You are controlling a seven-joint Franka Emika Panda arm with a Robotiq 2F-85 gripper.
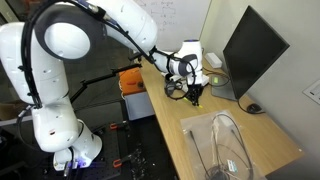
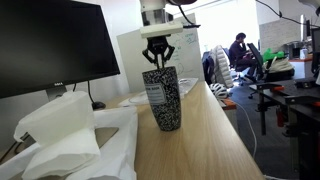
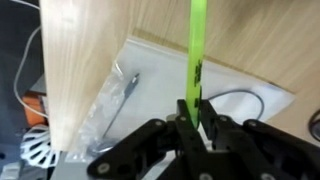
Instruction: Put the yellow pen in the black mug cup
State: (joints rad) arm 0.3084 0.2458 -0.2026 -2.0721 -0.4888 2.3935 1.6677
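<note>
Surface [image 1: 160, 105] of pale wood carries a dark monitor [image 1: 255, 55] and the black mug cup [image 2: 163, 98], upright. Pincer [image 2: 159, 62] hangs over the table, clear of the mug's mouth, clamped narrow on the yellow pen [image 3: 195, 60] between its fingers.

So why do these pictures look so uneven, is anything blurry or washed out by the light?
Wrist view: the yellow pen and the fingers are soft, too close to focus. In an exterior view the background behind the black mug cup is blown out white, the mug itself clear. In an exterior view the clear plastic sheet shows glare.
</note>
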